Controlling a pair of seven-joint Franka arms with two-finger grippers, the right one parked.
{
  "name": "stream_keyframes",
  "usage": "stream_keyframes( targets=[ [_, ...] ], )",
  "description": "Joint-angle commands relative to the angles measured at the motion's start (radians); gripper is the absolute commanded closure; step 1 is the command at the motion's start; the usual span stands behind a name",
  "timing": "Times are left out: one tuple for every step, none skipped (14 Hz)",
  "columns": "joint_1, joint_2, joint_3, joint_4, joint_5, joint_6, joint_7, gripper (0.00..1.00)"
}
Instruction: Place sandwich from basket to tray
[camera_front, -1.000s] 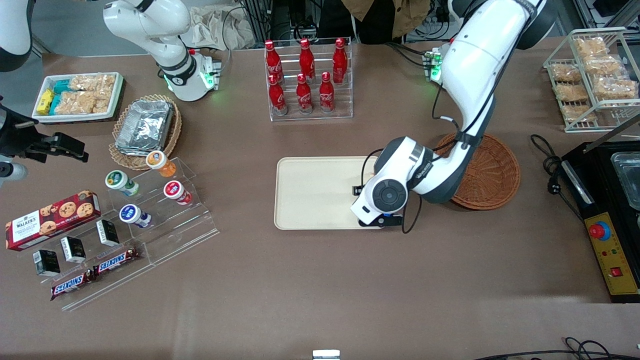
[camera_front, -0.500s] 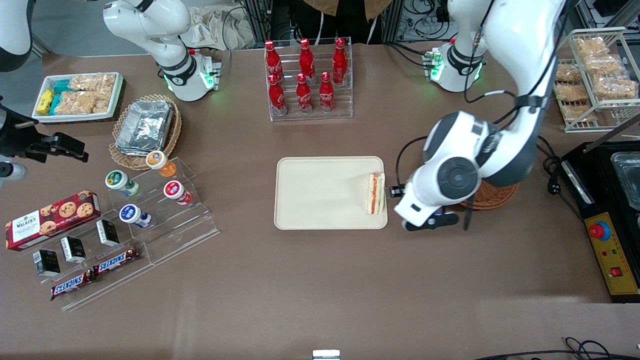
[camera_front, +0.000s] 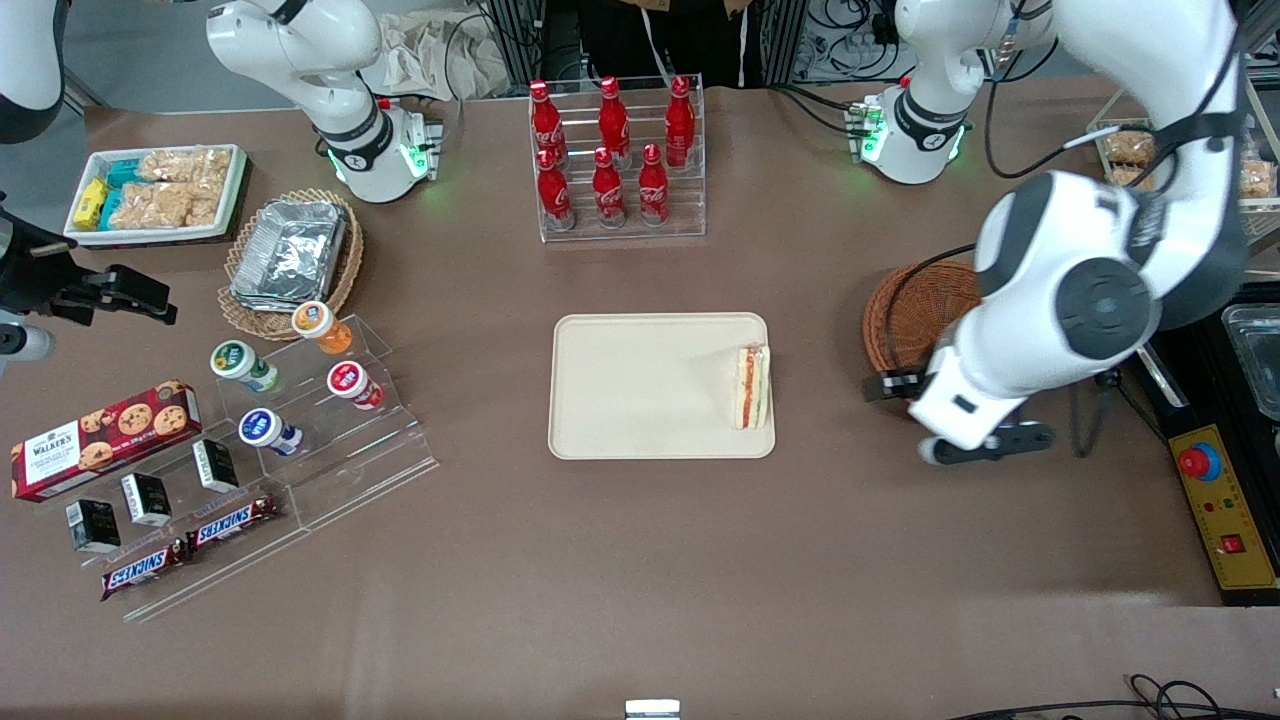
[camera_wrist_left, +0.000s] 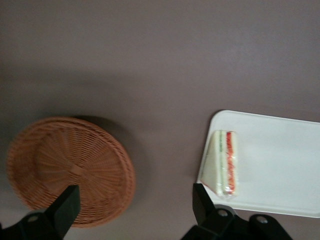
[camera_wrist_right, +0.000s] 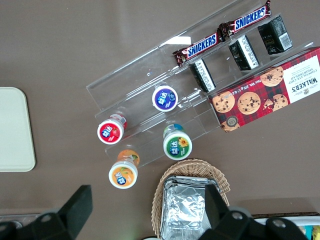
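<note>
Front view: my tool (camera_front: 905, 385) now hangs above the brown counter (camera_front: 640, 560), in the gap between the cream tray (camera_front: 620, 385) and the reddish-brown wicker basket (camera_front: 915, 315). A second ago it was down over the tray, hiding the spot where the sandwich (camera_front: 752, 386) lies; half a second ago it had already drawn back toward the basket, and it has since pulled away farther and higher.

The sandwich rests alone on the tray, a pale triangular wedge lying just inside the rim at the tray's three o'clock edge, red and green filling showing along its cut face. Taking the tray as the clock centre, the basket sits at about three o'clock, well apart.

From the left wrist camera, my two dark fingers (camera_wrist_left: 62, 207) stand spread wide with nothing between them, so the tool is released. The same view shows the basket (camera_wrist_left: 70, 170) with nothing visible in it, and the sandwich (camera_wrist_left: 225, 167) close to a rounded corner of the tray (camera_wrist_left: 280, 165).

I judge the placing done: the sandwich sits on the tray, free of my tool, and only the retreat is left.
</note>
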Motion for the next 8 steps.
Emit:
stream_keyframes(
  targets=[
    [0.058,-0.089,0.032,-0.034,0.023,-0.032,0.167,0.00],
    [0.055,-0.107,0.073,-0.035,0.019,-0.044,0.230,0.00],
    [0.053,-0.133,0.107,-0.037,0.010,-0.047,0.286,0.00],
    [0.053,-0.152,0.139,-0.037,0.003,-0.055,0.327,0.00],
    [0.053,-0.175,0.170,-0.037,-0.015,-0.067,0.375,0.00],
    [0.055,-0.195,0.194,-0.037,-0.053,-0.082,0.419,0.00],
    [0.058,-0.207,0.210,-0.035,-0.066,-0.104,0.451,0.00],
    [0.062,-0.213,0.214,-0.029,-0.066,-0.128,0.465,0.00]
  ],
)
